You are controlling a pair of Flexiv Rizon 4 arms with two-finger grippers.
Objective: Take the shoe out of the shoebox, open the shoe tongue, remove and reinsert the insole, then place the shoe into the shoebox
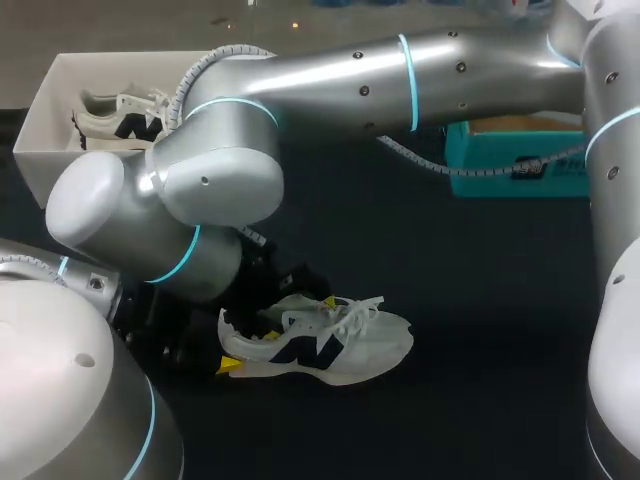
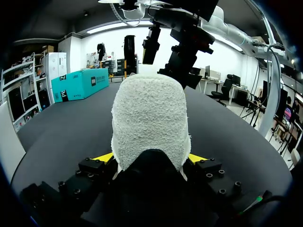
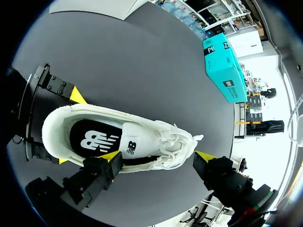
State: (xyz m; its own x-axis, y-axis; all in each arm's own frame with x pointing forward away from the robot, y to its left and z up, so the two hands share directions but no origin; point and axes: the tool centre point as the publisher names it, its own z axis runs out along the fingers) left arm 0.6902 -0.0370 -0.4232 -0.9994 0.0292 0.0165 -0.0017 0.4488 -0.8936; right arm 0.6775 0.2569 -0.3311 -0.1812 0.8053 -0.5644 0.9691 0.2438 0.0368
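**A:** Where was your shoe?

**B:** The white shoe (image 1: 330,345), with its dark side logo, sat upright on the matte black table (image 1: 480,300). It was well apart from the white box (image 1: 40,130), which held a second shoe (image 1: 115,118).

**A:** And your grippers?

**B:** Your left gripper (image 2: 150,158) was clamped on the rounded, terry-textured heel, with a yellow tip on each side. Your right gripper (image 3: 157,156) hung over the laces with its fingers spread wide, gripping nothing. The dark insole showed inside the shoe. A teal box (image 1: 500,160) stood at the far side.
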